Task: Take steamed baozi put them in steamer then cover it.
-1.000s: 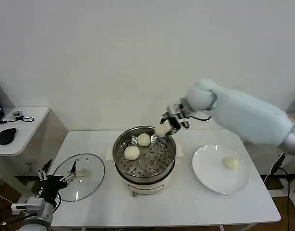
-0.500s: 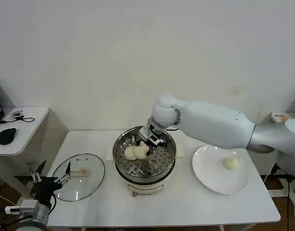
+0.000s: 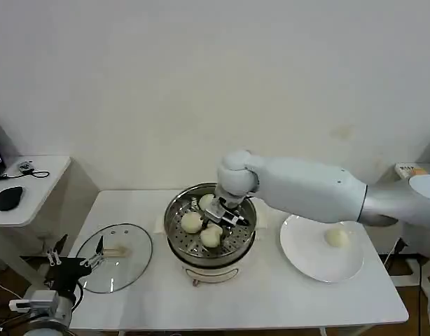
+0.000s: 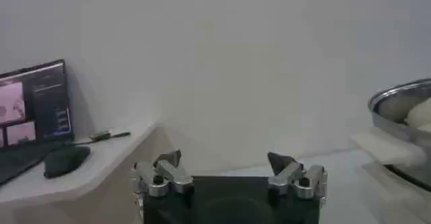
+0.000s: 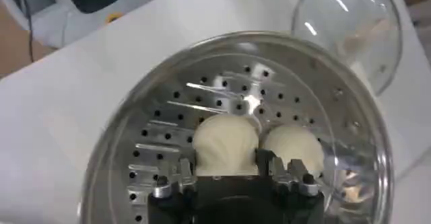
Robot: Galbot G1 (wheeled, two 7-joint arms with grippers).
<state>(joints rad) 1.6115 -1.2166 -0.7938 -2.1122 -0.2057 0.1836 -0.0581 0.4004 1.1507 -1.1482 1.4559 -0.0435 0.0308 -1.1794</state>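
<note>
The right end effector (image 3: 226, 215) sits low inside the steamer (image 3: 174, 210), fingers closed around a steamed baozi (image 5: 225, 144) touching its neighbour (image 5: 291, 147). Opening carelessly could nudge that neighbour. The left end effector (image 4: 229, 168) waits spread and empty beside the cover (image 3: 115, 255).

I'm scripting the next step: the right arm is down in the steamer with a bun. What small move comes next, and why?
Probably open the right tool and lift clear: its baozi already sits on the steamer tray beside two others, and one more waits on the plate.
</note>
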